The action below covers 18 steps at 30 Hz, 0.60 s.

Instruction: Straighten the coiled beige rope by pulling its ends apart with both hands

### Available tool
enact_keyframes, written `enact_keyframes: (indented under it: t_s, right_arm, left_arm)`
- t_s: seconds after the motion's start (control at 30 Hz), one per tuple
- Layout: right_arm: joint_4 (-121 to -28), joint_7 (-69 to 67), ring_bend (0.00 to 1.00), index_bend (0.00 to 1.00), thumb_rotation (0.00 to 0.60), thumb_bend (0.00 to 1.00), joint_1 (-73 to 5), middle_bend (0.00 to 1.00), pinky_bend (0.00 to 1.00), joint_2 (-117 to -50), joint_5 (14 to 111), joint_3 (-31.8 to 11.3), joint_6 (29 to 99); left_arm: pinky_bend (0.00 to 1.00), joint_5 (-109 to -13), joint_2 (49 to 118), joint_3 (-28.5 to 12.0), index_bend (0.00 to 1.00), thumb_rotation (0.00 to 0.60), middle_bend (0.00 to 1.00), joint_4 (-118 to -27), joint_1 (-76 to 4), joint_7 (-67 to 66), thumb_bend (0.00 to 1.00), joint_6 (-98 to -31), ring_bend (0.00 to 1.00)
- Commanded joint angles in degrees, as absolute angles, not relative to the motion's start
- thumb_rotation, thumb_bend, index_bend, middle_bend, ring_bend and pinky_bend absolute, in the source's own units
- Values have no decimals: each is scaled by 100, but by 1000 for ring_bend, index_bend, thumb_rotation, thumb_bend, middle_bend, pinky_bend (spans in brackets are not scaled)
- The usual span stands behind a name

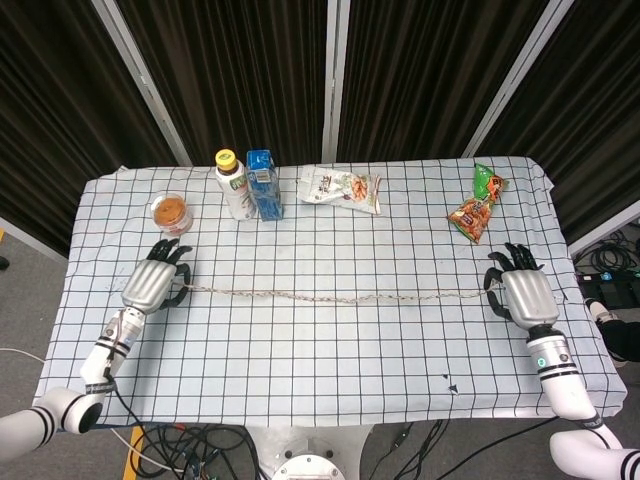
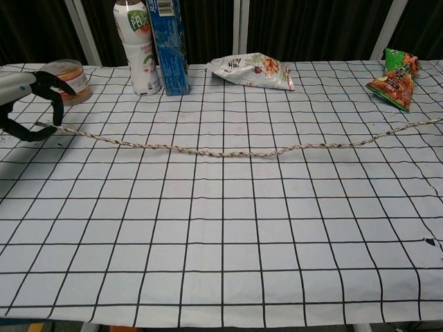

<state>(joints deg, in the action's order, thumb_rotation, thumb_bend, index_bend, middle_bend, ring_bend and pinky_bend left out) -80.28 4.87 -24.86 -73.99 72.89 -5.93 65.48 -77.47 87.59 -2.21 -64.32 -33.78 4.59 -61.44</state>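
Observation:
The beige rope point(image 1: 340, 297) lies stretched almost straight across the checked tablecloth point(image 1: 320, 370), sagging slightly toward me in the middle point(image 2: 235, 153). My left hand point(image 1: 155, 280) rests at the rope's left end. In the chest view its thumb and finger pinch that end, holding it just above the cloth. My right hand point(image 1: 522, 290) sits at the rope's right end with its fingers spread forward; the rope stops beside its thumb. The chest view cuts off the right hand, and the rope runs out of its right edge.
Along the far side stand a small orange-filled jar point(image 1: 171, 212), a white bottle with a yellow cap point(image 1: 232, 185), a blue carton point(image 1: 264, 184), a white snack bag point(image 1: 342, 188) and a green-orange snack bag point(image 1: 478, 205). Cables hang below the table's front edge.

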Motion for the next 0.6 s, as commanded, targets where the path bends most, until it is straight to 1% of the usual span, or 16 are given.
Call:
enact_keyframes:
  t_s: [0.03,0.47,0.53,0.6]
  right_arm:
    - [-7818,378,0,666,600,718,-2466,191,0,-7535,7269,-558,6428]
    - [-7054,195,0,664,600,716,-2425,185,0,-8040,7264,-492,6151]
    - [-6962,144,0,642,600,681,-2416,175,0,-8125,7264,-486,6109]
    - [-6893,134,0,591,600,588,-2409,159,0,-8181,7265,-478,6079]
  left_arm:
    - [0,-7766,8811,-237,576,600,136,-6345,-3365,444,424,-6107,0]
    - [0,-7793,9018,-277,568,600,136,-6053,-3259,529,420,-5996,0]
    - [0,-7792,9062,-282,552,600,136,-6003,-3253,542,418,-5959,0]
    - [0,-7795,9086,-290,521,600,136,-5971,-3251,538,415,-5936,0]
